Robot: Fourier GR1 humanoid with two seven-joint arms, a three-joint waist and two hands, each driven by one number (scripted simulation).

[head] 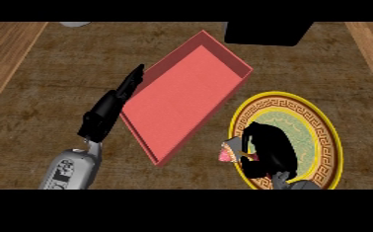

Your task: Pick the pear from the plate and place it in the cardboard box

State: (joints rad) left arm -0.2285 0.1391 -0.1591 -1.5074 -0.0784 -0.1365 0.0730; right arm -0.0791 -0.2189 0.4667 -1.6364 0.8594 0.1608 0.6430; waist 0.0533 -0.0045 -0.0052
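At the near right, over a gold-rimmed plate [329, 142] with a key-pattern border and pale green centre: right hand [268, 147], black, fingers curled down and clamped round something at the plate's left rim; a small pinkish-red piece showing by the fingertips, probably the pear [226, 153], mostly hidden under the hand; At the near left: grey forearm, left hand [109, 108], fingers straight and together, laid along the left wall of the box, holding nothing; In the middle: shallow red cardboard box [186, 95], set diagonally, interior bare, just beside the plate; Farther back: a black block [266, 32] at the upper right; brown woven counter [58, 88] beneath everything.
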